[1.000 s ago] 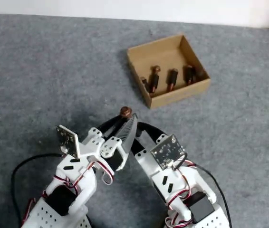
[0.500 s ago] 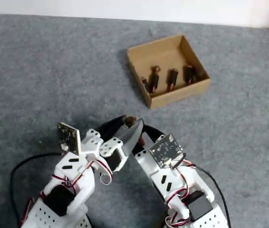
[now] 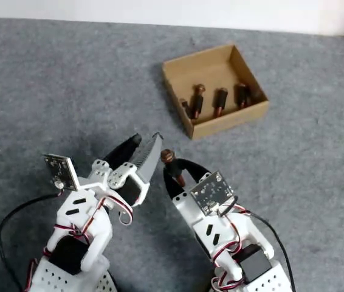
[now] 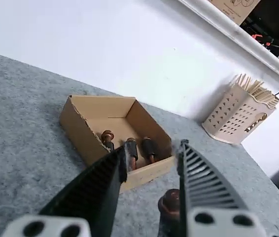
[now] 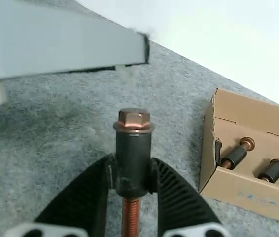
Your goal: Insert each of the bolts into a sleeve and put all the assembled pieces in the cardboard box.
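Assembled bolt-and-sleeve held upright, clamped in right claw above surface, near cardboard box; left claw released, empty, just beside; insertion judged done; next move: piece to be carried over box wall and dropped among pieces already stowed.

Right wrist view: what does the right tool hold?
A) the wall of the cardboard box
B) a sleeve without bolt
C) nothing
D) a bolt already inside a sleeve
D: the right tool is shut on a black sleeve, and the copper bolt passes through it, head above, thread below.
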